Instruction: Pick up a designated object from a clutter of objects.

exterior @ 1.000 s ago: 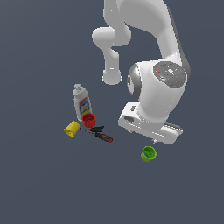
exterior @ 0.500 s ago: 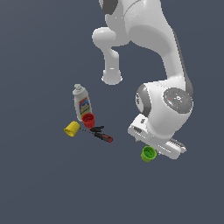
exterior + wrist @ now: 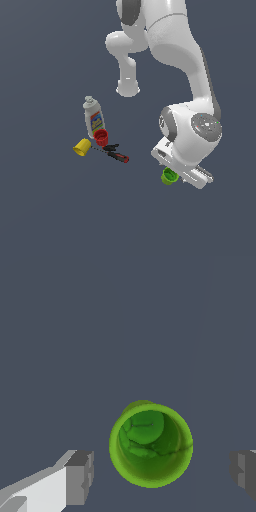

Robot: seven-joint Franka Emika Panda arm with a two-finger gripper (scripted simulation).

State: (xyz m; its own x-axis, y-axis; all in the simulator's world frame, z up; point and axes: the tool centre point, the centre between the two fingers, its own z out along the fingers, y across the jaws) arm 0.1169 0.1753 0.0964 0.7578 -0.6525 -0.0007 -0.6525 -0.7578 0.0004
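In the exterior view the arm's wrist housing covers the gripper (image 3: 176, 176), so its fingers cannot be made out there, and it overlaps part of the lime-green cup (image 3: 169, 176). The arm's upper links run off that picture's top edge. In the wrist view both fingers (image 3: 80, 476) are cut by the picture's edges, but their tips show. The print on the white bottle (image 3: 93, 118) is too small to read. The screwdriver (image 3: 116, 154) is small but can be made out.
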